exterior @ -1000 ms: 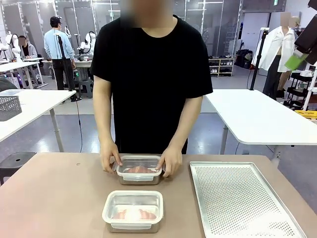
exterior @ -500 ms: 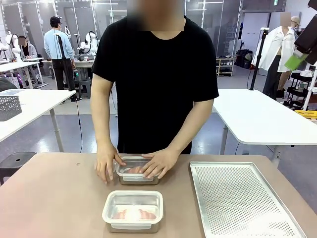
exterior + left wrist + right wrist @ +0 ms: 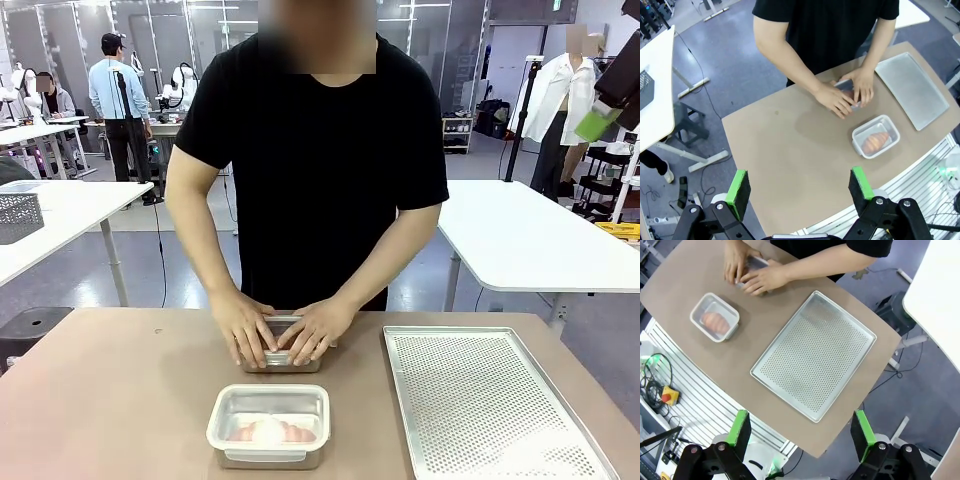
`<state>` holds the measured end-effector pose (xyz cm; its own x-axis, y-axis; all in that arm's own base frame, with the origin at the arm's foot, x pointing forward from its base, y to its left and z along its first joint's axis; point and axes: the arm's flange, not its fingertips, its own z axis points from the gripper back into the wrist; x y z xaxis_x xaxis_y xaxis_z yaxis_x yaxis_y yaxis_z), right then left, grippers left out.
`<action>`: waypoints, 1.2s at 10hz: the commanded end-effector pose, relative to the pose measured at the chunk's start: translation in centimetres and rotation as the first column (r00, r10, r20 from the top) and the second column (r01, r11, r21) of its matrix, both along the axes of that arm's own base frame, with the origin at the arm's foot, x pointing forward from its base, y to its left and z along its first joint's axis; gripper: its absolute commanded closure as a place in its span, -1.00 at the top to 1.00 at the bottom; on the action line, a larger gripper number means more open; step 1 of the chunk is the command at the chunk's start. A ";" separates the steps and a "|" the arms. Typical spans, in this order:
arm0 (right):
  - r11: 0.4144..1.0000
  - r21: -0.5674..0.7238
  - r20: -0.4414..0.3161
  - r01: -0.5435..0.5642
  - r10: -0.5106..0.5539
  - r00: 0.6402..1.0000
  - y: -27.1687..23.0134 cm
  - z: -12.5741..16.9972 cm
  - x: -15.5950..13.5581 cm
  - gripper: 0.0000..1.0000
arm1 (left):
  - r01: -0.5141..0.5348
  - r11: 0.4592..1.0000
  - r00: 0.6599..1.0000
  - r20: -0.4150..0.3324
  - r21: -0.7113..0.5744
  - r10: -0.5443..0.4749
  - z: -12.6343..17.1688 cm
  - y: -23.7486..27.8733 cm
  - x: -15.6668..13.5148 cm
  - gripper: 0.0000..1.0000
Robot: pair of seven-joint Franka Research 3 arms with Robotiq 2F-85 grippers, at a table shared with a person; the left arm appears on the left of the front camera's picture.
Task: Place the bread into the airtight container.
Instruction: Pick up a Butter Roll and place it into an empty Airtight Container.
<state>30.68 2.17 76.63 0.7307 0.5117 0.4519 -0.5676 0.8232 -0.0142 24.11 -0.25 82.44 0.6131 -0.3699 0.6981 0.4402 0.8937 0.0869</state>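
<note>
Two lidded clear containers stand on the brown table. The near container (image 3: 268, 424) (image 3: 875, 136) (image 3: 715, 317) holds a croissant-like bread (image 3: 874, 142) (image 3: 715, 320) under its lid. The person's hands (image 3: 283, 333) (image 3: 849, 95) (image 3: 752, 275) press down on the lid of the far container (image 3: 281, 357), hiding most of it. My left gripper (image 3: 798, 187) hangs open high above the table's near left part, nothing between its green pads. My right gripper (image 3: 801, 429) is open too, high over the near edge by the tray.
A perforated metal tray (image 3: 485, 405) (image 3: 911, 89) (image 3: 814, 356) lies bare on the table's right side. White tables (image 3: 525, 235) and a stool (image 3: 687, 121) stand on the floor around. Bare tabletop stretches left of the containers.
The person has leaned forward and moved both hands from the far container's sides onto its lid, covering it. The near container has not moved.
</note>
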 end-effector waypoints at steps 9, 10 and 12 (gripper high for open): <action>1.000 -0.005 -0.004 0.007 -0.007 1.000 -0.2 -0.1 -0.1 1.00 | 0.002 1.000 1.000 -0.009 0.003 -0.002 0.3 0.0 0.0 1.00; 1.000 -0.005 -0.004 0.007 -0.007 1.000 -0.2 -0.1 -0.1 1.00 | 0.002 1.000 1.000 -0.009 0.003 -0.002 0.3 0.0 0.0 1.00; 1.000 -0.005 -0.004 0.007 -0.007 1.000 -0.2 -0.1 -0.1 1.00 | 0.002 1.000 1.000 -0.009 0.003 -0.002 0.3 0.0 0.0 1.00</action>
